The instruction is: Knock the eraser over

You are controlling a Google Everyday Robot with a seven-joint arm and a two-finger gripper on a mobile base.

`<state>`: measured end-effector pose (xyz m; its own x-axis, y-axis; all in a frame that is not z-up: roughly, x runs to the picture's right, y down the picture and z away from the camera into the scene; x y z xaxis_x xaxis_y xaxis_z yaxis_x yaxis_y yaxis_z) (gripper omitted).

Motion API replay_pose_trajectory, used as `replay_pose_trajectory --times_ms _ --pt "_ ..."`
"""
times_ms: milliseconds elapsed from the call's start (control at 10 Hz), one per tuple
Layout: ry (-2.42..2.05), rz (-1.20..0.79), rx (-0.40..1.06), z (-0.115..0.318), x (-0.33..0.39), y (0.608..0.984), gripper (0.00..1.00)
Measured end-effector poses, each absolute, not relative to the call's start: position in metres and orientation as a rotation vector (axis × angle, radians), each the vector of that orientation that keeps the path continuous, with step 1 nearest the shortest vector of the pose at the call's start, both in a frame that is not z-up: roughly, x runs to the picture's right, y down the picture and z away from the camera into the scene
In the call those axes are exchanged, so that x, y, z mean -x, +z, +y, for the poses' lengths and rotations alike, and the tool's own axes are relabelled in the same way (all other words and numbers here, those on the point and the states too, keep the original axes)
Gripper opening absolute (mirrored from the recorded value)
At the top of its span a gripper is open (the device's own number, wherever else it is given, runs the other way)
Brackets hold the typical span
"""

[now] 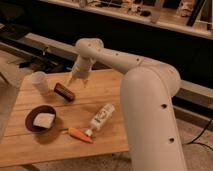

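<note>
The eraser (pixel 65 92) lay flat on the bench (pixel 125 115), apparently toppled; the tool (pixel 78 81) hovered just beside it, fingers apart, empty.

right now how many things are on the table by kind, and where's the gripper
eraser: 1
cup: 1
bowl: 1
sponge in the bowl: 1
carrot: 1
bottle: 1
total: 6
gripper: over the wooden table, just right of the eraser
</note>
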<state>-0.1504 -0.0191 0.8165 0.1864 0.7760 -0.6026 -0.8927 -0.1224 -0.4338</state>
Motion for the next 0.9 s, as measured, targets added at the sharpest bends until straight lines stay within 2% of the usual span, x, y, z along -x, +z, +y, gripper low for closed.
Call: replay_pose_trajectory --times_ms 400,900 --pt "1.38 0.302 0.783 -0.007 0.103 0.834 0.65" --pt "1.38 0.302 0.783 -0.007 0.105 0.834 0.65"
